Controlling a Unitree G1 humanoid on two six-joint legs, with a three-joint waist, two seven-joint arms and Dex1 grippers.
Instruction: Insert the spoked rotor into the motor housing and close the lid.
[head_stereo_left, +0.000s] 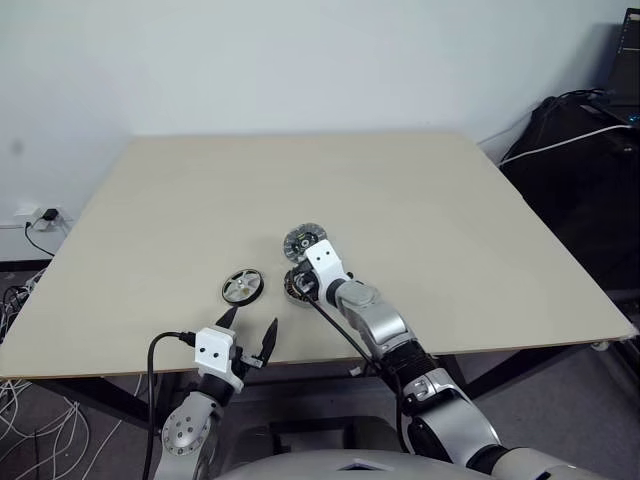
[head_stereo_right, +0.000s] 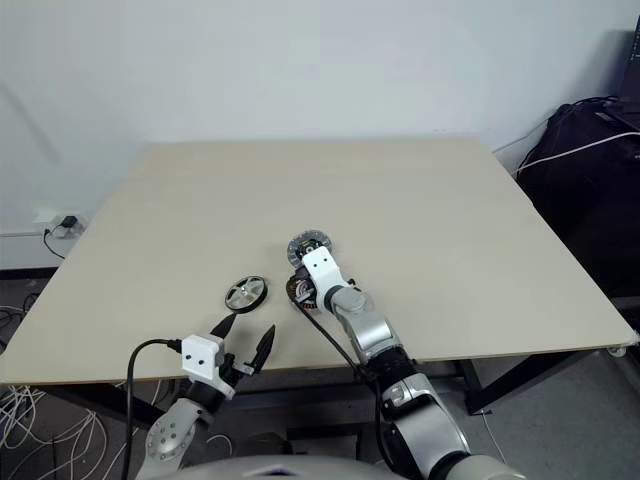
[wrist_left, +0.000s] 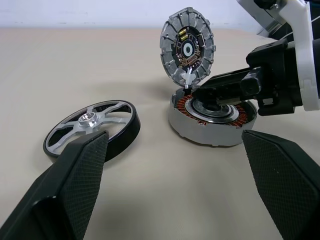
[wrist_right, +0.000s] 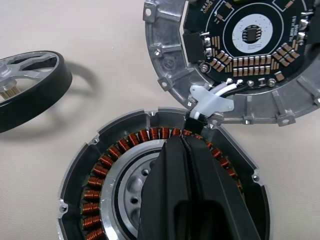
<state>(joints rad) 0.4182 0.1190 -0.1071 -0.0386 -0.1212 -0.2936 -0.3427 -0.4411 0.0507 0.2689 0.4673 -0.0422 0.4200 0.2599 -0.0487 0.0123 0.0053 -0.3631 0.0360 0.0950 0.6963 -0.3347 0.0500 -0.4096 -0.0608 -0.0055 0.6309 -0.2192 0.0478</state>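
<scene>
The motor housing (wrist_left: 212, 125) lies open on the table, its copper windings ringing a pale centre. Its lid (wrist_left: 188, 47) stands tilted up at the housing's far edge, circuit-board face showing, joined to it by a white clip and wires. My right gripper (wrist_right: 185, 145) is shut with nothing in it. Its fingers reach over the housing's centre with the tips near that clip. The spoked rotor (head_stereo_left: 242, 286) lies flat to the left of the housing, apart from it. My left gripper (head_stereo_left: 247, 333) hangs open at the table's near edge, just short of the rotor.
The pale wooden table (head_stereo_left: 450, 200) has a near edge running just under my left gripper. Black bags and cables (head_stereo_left: 585, 140) sit off its right side. A wall socket with plugs (head_stereo_left: 40, 216) is off the left side.
</scene>
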